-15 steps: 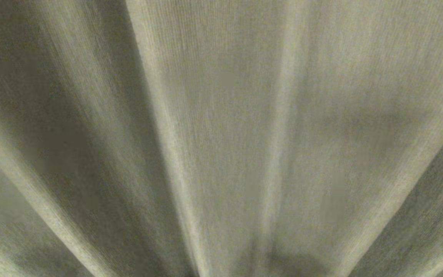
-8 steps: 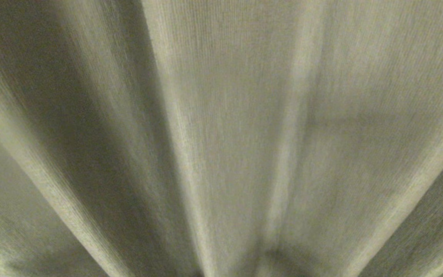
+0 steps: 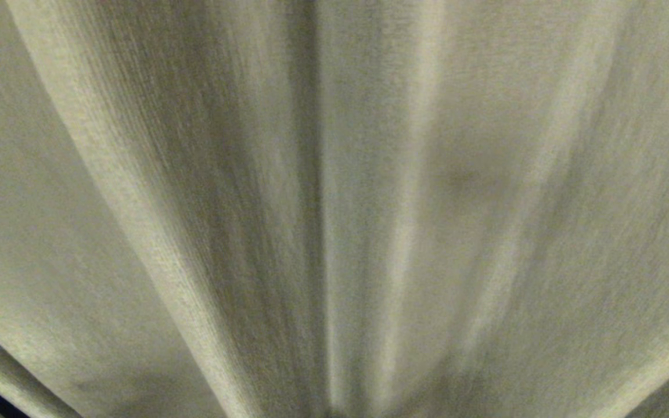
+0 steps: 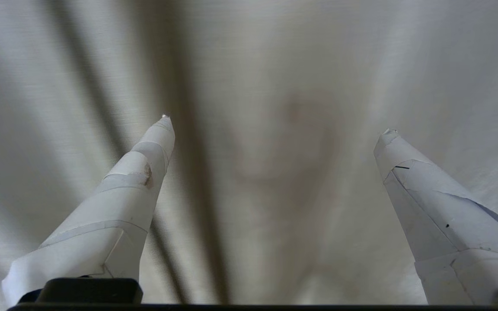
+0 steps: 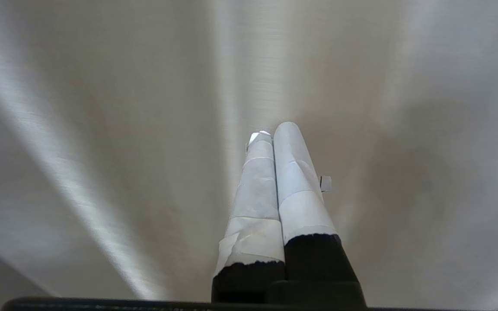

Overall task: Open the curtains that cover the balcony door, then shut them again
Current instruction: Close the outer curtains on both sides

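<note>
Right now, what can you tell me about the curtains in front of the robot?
The curtains fill every view: cream, finely woven fabric hanging in long vertical pleats with shaded folds between them. A thin dark gap shows at the head view's lower left corner; the door behind is otherwise hidden. The left gripper points at the cloth with its fingers spread wide and nothing between them; the right gripper points at it with fingers pressed together. Whether either touches the fabric cannot be told.
</note>
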`<state>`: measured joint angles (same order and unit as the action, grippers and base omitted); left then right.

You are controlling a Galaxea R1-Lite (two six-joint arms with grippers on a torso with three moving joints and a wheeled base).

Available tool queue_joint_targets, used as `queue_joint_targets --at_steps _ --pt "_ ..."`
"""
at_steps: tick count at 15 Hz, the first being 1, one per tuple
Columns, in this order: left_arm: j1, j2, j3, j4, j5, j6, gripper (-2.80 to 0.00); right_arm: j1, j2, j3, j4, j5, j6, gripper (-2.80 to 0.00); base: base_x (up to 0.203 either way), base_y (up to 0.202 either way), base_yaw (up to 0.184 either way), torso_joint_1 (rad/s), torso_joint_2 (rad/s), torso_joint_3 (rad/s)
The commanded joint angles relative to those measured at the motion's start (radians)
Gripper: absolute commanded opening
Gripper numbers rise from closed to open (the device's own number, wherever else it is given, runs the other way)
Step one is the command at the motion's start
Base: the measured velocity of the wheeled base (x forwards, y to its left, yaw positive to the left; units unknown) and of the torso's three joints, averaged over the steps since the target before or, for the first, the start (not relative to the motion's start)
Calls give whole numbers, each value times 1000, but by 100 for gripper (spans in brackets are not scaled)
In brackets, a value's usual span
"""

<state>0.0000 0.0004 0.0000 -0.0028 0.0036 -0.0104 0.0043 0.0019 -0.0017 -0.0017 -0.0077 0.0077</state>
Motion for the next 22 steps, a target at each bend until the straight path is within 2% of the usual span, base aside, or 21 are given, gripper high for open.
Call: queue_joint_targets --at_steps 1,22 --pt "0 0 0 0 1 0 0 0 0 0 -1 0 0 -280 0 167 8 -2 7 11" --pt "0 0 0 0 1 0 0 0 0 0 -1 0 0 -280 0 189 0 3 2 2"
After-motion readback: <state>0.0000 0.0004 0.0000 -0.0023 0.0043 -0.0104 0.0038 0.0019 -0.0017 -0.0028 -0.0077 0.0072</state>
